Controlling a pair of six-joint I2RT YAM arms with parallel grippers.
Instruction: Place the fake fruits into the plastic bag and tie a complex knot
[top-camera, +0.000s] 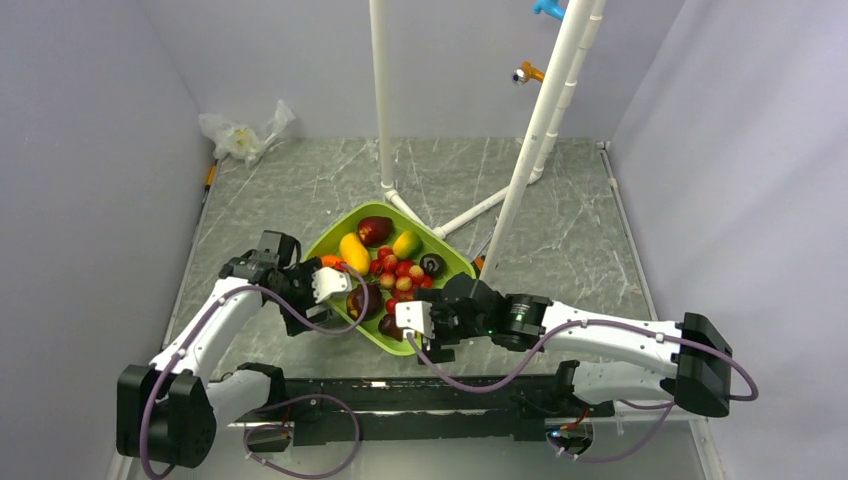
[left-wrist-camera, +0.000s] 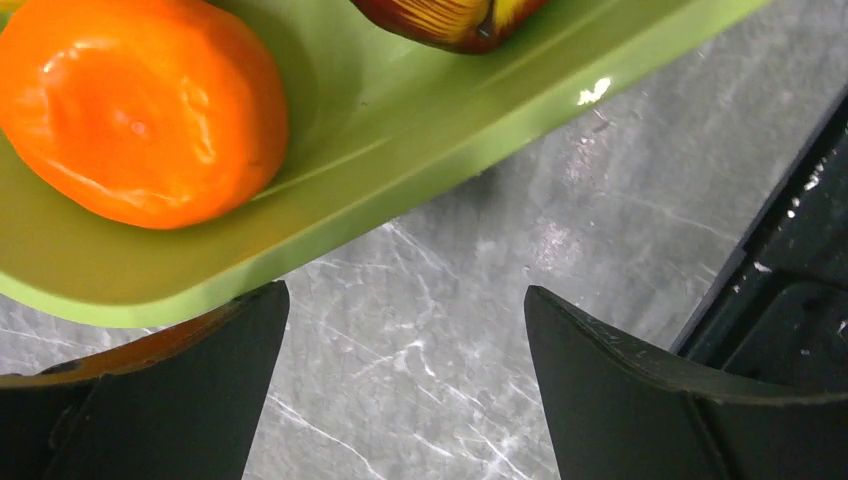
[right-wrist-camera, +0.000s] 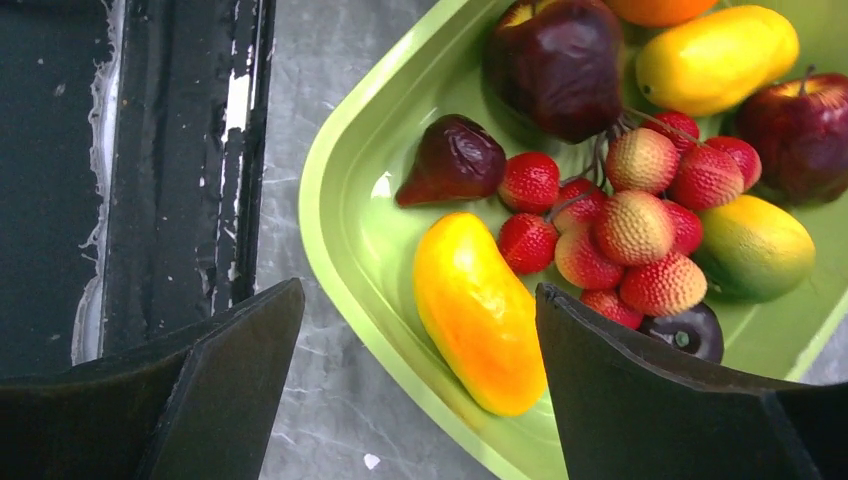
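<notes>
The fake fruits lie in a lime green tray (top-camera: 448, 246): an orange (left-wrist-camera: 140, 110), a yellow-orange oblong (right-wrist-camera: 480, 310), maroon ones (right-wrist-camera: 557, 65), a green-yellow one (right-wrist-camera: 752, 247) and a bunch of red-pink berries (right-wrist-camera: 640, 230). The plastic bag (top-camera: 243, 133) lies crumpled at the far left back by the wall, far from both arms; no knot shows. My left gripper (left-wrist-camera: 405, 380) is open and empty beside the tray's left rim, below the orange. My right gripper (right-wrist-camera: 420, 390) is open and empty, its jaws straddling the tray's near rim with the oblong between them.
A white pipe frame (top-camera: 545, 110) stands behind the tray, its feet on the grey marbled table (top-camera: 560, 220). A black rail (top-camera: 420, 400) runs along the near edge. Grey walls close in left, right and back.
</notes>
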